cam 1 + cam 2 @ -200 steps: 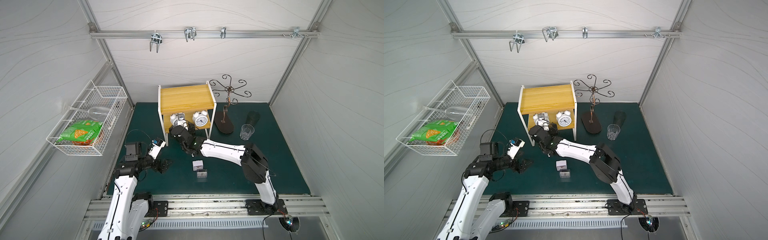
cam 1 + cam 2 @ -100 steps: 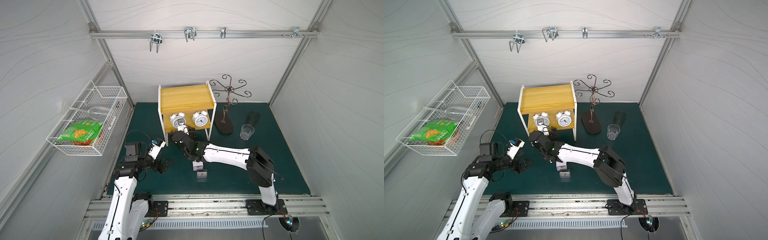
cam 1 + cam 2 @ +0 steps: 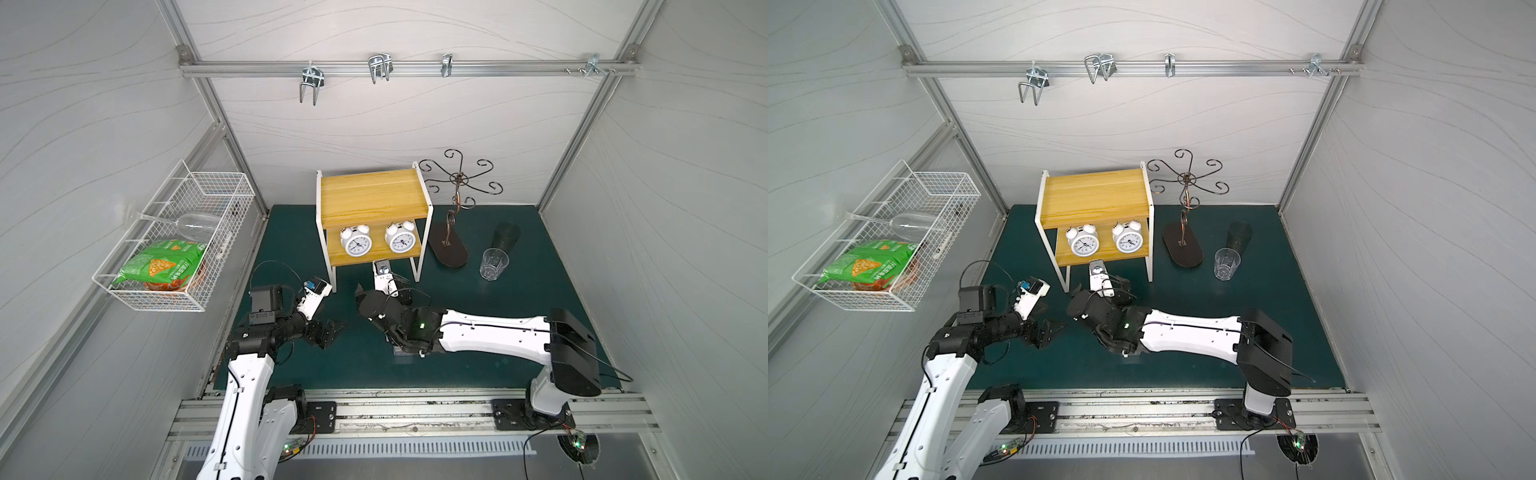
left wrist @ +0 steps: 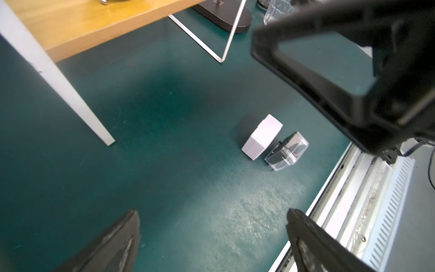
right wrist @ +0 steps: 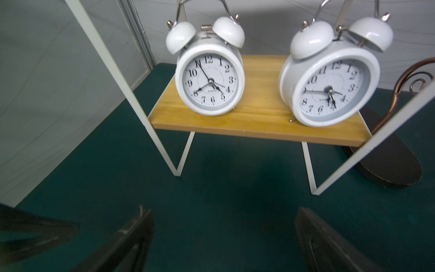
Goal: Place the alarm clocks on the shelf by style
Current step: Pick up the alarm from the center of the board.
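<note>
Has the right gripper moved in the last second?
Yes. The right gripper has backed away from the shelf, off its lower board and toward the robot's side. It now hangs in front of the shelf, jaws open and empty.

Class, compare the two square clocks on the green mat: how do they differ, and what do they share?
The white clock has an opaque case; the clear clock is see-through. The white clock sits nearer the shelf, the clear clock nearer the front rail. Both are boxy, side by side on the mat.
</note>
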Tool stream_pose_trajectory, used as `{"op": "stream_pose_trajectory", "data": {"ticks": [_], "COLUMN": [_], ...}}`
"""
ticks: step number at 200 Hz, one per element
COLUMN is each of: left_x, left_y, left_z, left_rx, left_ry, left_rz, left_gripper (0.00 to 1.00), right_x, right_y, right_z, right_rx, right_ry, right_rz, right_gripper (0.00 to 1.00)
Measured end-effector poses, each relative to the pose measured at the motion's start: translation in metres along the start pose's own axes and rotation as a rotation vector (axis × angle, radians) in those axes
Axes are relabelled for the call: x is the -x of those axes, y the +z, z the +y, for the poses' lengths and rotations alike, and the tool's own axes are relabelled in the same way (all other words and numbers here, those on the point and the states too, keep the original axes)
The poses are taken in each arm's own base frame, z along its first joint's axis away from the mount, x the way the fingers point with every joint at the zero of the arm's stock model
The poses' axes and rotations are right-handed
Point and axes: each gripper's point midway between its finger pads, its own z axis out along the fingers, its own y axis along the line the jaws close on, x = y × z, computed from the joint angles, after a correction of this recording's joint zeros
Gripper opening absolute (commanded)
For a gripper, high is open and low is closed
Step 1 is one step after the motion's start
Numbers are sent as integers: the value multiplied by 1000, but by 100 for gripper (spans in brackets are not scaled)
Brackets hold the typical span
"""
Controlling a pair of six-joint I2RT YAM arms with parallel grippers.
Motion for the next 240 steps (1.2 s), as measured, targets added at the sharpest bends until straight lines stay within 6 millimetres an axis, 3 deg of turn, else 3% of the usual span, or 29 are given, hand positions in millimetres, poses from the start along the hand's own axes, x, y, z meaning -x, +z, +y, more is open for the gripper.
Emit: {"op": "stream_pose_trajectory", "data": {"ticks": [53,134,185,240], "left_x": [-5,-10,-11,-15], "left_y": [-4,-6,-5,-3], "left_z": [-14,-21,-21,-21], "left_rx": [-47,-66,-71,-77], "left_ry": [44,61,56,43], "left_rz": [2,11,15,24], "left_gripper": [99,99,99,99], "right_x": [-60,-123,-143,-160], "right_y": [-35,-62,-65,-55], "right_z": [-19,-38,-46,-35], "right_rx": [-44,-90,-90,-80], "right_ry": [-28,-18,-3,22], "right_rz": [111,210,240,254], "right_gripper": [99,99,99,96]}}
